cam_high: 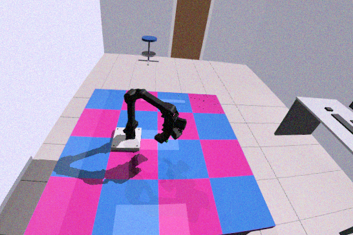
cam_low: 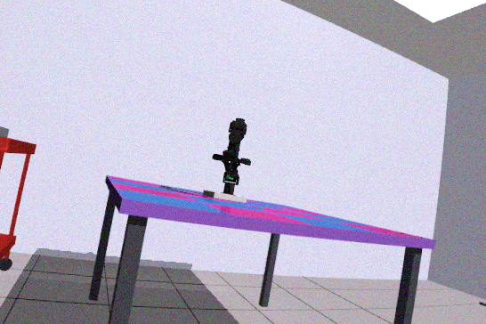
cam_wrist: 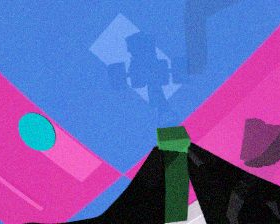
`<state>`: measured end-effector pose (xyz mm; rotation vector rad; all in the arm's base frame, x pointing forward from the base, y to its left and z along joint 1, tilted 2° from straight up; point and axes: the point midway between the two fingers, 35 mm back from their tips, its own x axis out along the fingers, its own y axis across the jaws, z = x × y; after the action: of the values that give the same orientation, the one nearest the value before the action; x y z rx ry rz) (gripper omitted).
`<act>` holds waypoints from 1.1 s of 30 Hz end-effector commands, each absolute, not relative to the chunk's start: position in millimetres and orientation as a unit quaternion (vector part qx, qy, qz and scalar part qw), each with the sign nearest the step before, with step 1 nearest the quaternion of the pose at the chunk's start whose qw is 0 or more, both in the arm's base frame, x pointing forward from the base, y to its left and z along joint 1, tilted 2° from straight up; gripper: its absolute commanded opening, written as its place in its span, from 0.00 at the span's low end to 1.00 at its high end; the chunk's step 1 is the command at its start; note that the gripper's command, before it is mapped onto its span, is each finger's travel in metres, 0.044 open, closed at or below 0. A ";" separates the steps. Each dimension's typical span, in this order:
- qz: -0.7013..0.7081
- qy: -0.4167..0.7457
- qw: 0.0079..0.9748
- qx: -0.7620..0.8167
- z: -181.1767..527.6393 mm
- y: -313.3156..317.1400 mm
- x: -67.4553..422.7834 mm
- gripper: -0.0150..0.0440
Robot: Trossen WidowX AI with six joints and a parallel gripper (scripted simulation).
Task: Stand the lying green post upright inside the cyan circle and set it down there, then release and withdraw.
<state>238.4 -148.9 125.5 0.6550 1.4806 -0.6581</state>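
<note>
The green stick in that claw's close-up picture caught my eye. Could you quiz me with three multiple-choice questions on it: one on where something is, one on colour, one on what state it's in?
1. In the wrist view, where is the cyan circle relative to the green post?
A. To its left, well apart
B. Directly under it
C. To its right, touching it

2. What colour is the mat patch holding the circle?
A. Blue
B. Pink
C. White

3. What is the state of the gripper?
A. Wide open, holding nothing
B. Shut on the post
C. Out of sight

Answers:
1. A: the circle sits near the left edge, the post at centre.
2. B: pink surrounds the circle on every side.
3. B: the dark fingers press the post from both sides.
</note>
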 end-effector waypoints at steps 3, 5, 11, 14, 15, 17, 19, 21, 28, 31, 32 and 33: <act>-0.257 0.659 0.660 0.253 129.9 -142.0 249.6 0.29; -0.242 0.664 0.667 0.237 130.5 -138.3 254.5 0.29; -0.195 0.675 0.685 0.191 132.3 -126.2 268.7 0.29; -0.172 0.680 0.693 0.167 133.2 -119.9 275.4 0.29; -0.166 0.681 0.695 0.161 133.4 -118.2 277.2 0.29; -0.156 0.683 0.698 0.151 133.9 -115.6 279.8 0.29; -0.141 0.686 0.701 0.137 134.5 -112.1 283.0 0.29; -0.126 0.689 0.704 0.122 135.2 -108.3 286.4 0.29; -0.071 0.696 0.711 0.068 137.6 -94.2 298.1 0.29; -0.048 0.698 0.713 0.045 138.6 -88.1 302.6 0.29; -0.040 0.699 0.713 0.037 138.9 -86.1 304.0 0.29; -0.033 0.699 0.714 0.030 139.3 -84.2 305.3 0.29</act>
<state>299.1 -91.0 137.3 0.1260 1.5470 -0.1366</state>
